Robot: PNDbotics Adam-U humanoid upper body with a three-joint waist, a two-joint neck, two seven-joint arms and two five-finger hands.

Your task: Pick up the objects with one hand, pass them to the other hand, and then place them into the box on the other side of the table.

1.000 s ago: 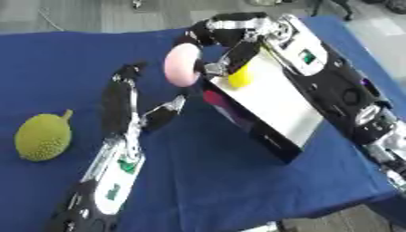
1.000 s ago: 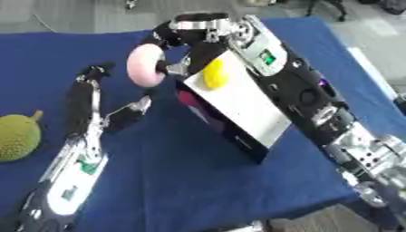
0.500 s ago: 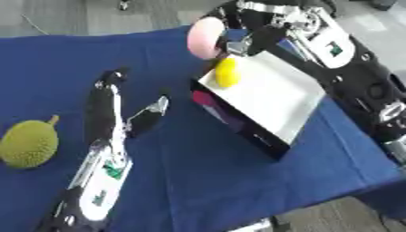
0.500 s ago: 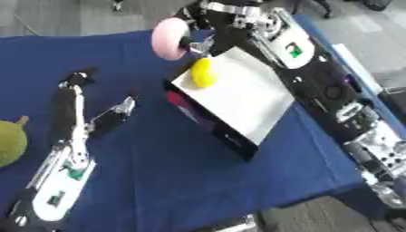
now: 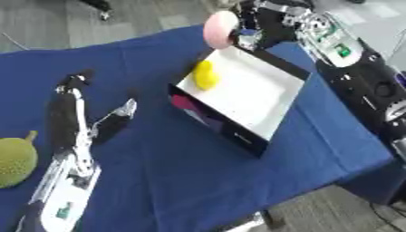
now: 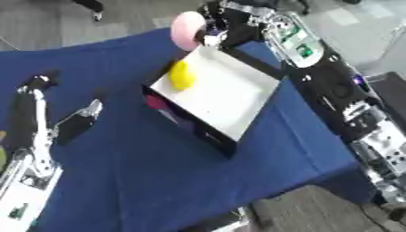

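We saw the right hand [image 5: 255,28] curled round the pink object [image 5: 219,29] above the box's [image 5: 262,93] far corner, while the left hand [image 5: 75,115] hung open above the blue table [image 5: 158,181].

No writing, number or brand can be read anywhere in these views. The right arm [image 5: 337,45] carries a small green patch and the left arm [image 5: 63,210] another, but both are too blurred to show any lettering.
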